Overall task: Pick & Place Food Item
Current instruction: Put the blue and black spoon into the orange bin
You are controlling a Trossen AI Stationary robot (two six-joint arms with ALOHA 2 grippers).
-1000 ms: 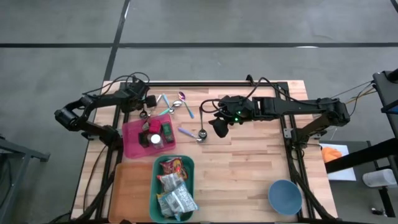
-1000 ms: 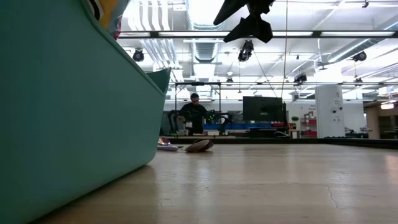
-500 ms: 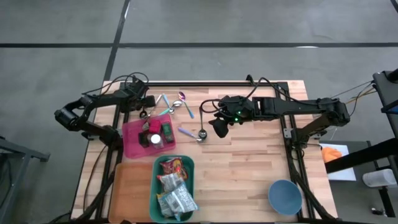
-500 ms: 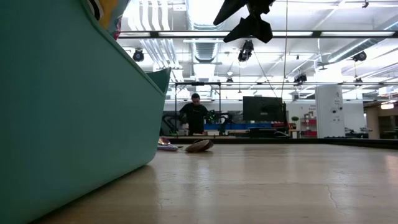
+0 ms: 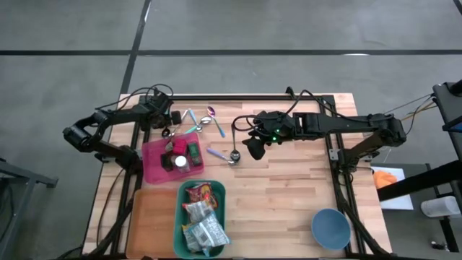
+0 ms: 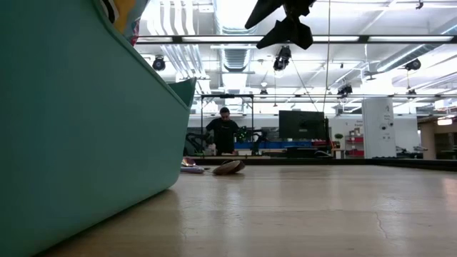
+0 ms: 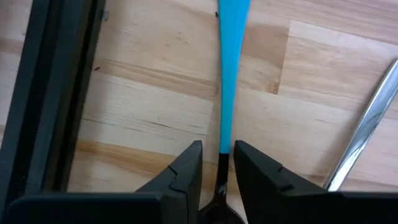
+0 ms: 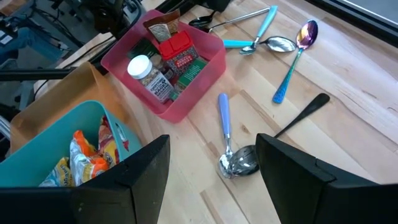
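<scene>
Straddling a utensil, not food: left end effector [image 7: 218,148], far-left corner of the tabletop [image 5: 289,195]. Its dark fingers [image 7: 186,165] stand narrowly parted either side of a blue handle [image 7: 231,62], slivers of wood visible between; closing, nothing clenched yet.

Item, blue handle: flat, slim, tapering, smooth plastic. A bright metal shaft [image 7: 367,130] lies just beside it.

Item, pink bin [image 8: 180,102]: rigid plastic, square, thin-walled. Holds a white-capped jar [image 8: 140,65], a red box [image 8: 177,50] and small packets. This is likely the task's food, near the left arm but untouched.

Item, teal bin [image 6: 71,128]: matte plastic, sloped walls. Holds crinkled foil snack packets [image 5: 202,217].

Item, loose cutlery: a spoon with a periwinkle handle [image 8: 225,118] and polished bowl, a black-handled utensil [image 8: 305,112], an iridescent spoon [image 8: 308,31].

Right end effector [image 8: 211,149]: hovers mid-tabletop above the periwinkle spoon, fingers wide apart, empty.

Item, blue bowl [image 5: 330,227]: round, glazed-looking, near-right corner, well apart from everything else.

Hazards, as judged:
- A clamp here would probably take cutlery instead of food, since the fingers bracket the handle.
- The slick, narrow handle may pivot or slip in a pinch and knock the neighbouring metal shaft.
- Foil packets are soft and slippery; a shallow pinch may drag one without lifting it.
- The jar is round and smooth, so an off-centre grip could squirt it sideways against the bin wall.
</scene>
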